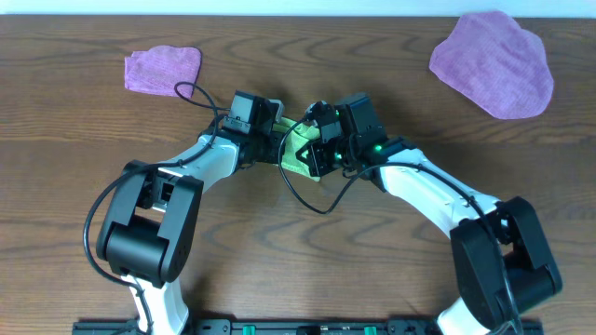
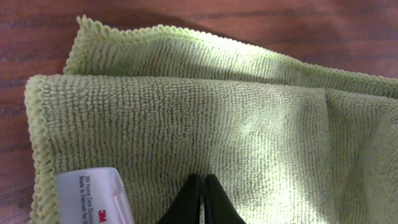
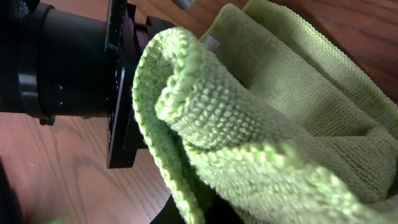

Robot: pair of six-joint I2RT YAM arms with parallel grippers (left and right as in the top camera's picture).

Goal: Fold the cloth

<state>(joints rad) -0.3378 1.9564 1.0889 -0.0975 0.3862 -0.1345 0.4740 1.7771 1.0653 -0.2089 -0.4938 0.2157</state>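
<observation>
We see the cloth [image 1: 300,149] mid-surface [image 1: 307,270], already doubled over, with its white tag [image 2: 93,198] at one corner. The left hand [image 2: 202,198] is closed tight with its tips on the top layer, and we can't tell if it pinches any; the right hand [image 1: 318,154] is clamped on a raised, bunched edge. We'd pin with the left, carry that edge straight across, and match the hems before letting go.
</observation>
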